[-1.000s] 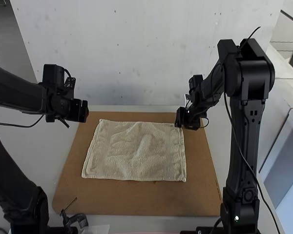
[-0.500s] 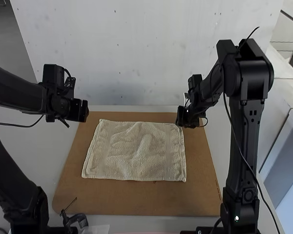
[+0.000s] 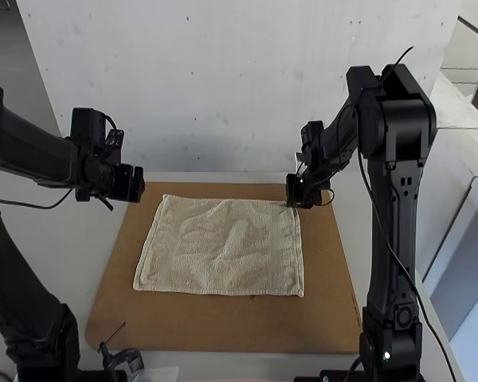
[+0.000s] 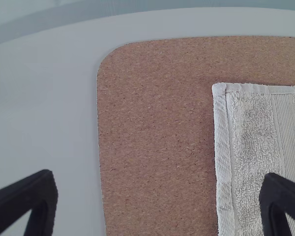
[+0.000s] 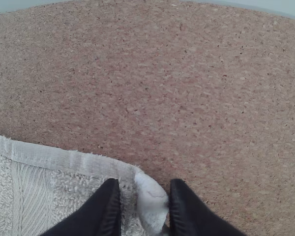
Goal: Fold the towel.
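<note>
The cream towel (image 3: 223, 247) lies spread on the brown board, its far right corner at my right gripper (image 3: 291, 204). In the right wrist view, that towel corner (image 5: 151, 200) is pinched and slightly raised between the black fingertips of my right gripper (image 5: 145, 199). My left gripper (image 3: 140, 182) hangs off the towel's far left corner, over the board's left edge. In the left wrist view, my left gripper (image 4: 160, 189) has its fingers wide apart with nothing between them, one finger overlapping the towel (image 4: 250, 147) from above.
A brown cork board (image 3: 223, 326) lies beneath the towel, with margins around it. A white wall (image 3: 247, 87) rises behind the table. A small black clamp-like item (image 3: 127, 358) and cables are at the near left.
My right arm has shifted slightly to the left, its gripper staying by the towel's far right corner. The left arm has barely changed, and the towel lies much as before.
</note>
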Tool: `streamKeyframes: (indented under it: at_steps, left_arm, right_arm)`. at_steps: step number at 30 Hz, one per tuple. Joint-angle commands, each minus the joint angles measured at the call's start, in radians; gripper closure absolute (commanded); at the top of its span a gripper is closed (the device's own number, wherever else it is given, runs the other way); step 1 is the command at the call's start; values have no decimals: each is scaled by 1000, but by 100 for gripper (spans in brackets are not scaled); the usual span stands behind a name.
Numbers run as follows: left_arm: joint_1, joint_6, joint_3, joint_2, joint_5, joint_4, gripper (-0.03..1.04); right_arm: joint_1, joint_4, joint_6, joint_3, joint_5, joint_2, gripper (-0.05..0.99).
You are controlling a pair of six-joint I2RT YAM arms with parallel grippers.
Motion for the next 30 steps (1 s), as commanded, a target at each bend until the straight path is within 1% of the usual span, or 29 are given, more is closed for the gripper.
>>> streamKeyframes:
  at_steps: [1, 2, 10, 15, 17, 18, 19, 22, 25, 27, 29, 30]
  left_arm:
    - [10, 17, -1, 14, 14, 18, 10]
    - [10, 17, -1, 14, 14, 21, 10]
    - [11, 16, 18, 102, 29, 41, 11]
    - [-6, 8, 67, 189, 32, 58, 10]
    - [-12, -9, 91, 222, 47, 69, 10]
    - [-15, -18, 105, 234, 64, 70, 10]
    - [-18, -18, 117, 252, 78, 72, 10]
    - [-35, -24, 154, 300, 87, 79, 10]
    - [-52, -27, 197, 353, 113, 79, 10]
    - [-61, -41, 229, 398, 132, 79, 10]
    - [-71, -43, 255, 433, 142, 79, 10]
    - [-75, -46, 266, 447, 159, 79, 10]
  right_arm:
    - [29, -8, -19, -2, 6, 49, 89]
    - [29, -6, -20, -3, 11, 49, 91]
    - [24, -3, -35, -11, 12, 48, 91]
    - [21, -2, -42, -19, 11, 48, 91]
    - [21, 0, -42, -23, 11, 46, 91]
    - [20, 3, -42, -26, 11, 45, 91]
    - [20, 6, -42, -28, 11, 45, 91]
    - [18, 18, -42, -37, 9, 42, 91]
    - [18, 18, -42, -40, 8, 40, 91]
    - [18, 18, -42, -42, 8, 40, 91]
    - [16, 18, -42, -42, 6, 39, 91]
    - [16, 20, -42, -45, 6, 39, 91]
